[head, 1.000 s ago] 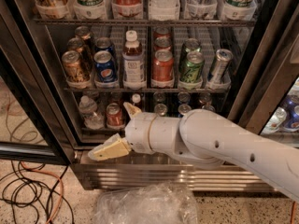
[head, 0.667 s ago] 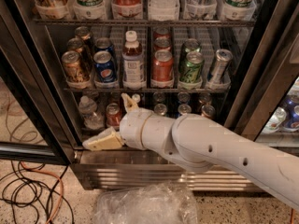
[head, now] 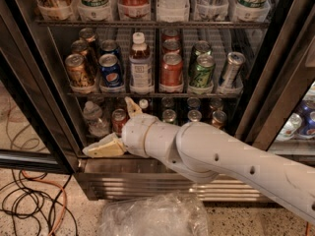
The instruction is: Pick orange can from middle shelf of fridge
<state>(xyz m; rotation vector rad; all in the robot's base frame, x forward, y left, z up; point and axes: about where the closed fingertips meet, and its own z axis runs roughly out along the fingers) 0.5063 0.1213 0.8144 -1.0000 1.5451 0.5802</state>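
Observation:
The orange can (head: 78, 72) stands at the front of the leftmost lane on the middle shelf (head: 147, 95) of the fridge (head: 30, 68), with two more like it behind. My gripper (head: 114, 128) is open and empty. One finger (head: 132, 106) points up and the other (head: 102, 149) points left. It hangs in front of the lower shelf, below and a little right of the orange can, not touching it.
A blue Pepsi can (head: 111, 72), a white-capped bottle (head: 141, 65), a red can (head: 171, 72), green cans (head: 203, 72) and a silver can (head: 230, 69) share the shelf. Small cans and a clear water bottle (head: 93, 119) stand below. Cables (head: 29, 200) and crumpled plastic (head: 152, 218) lie on the floor.
My arm has edged slightly left and up, keeping the gripper near the left side of the lower shelf. The fingers stay spread. The cans have not moved.

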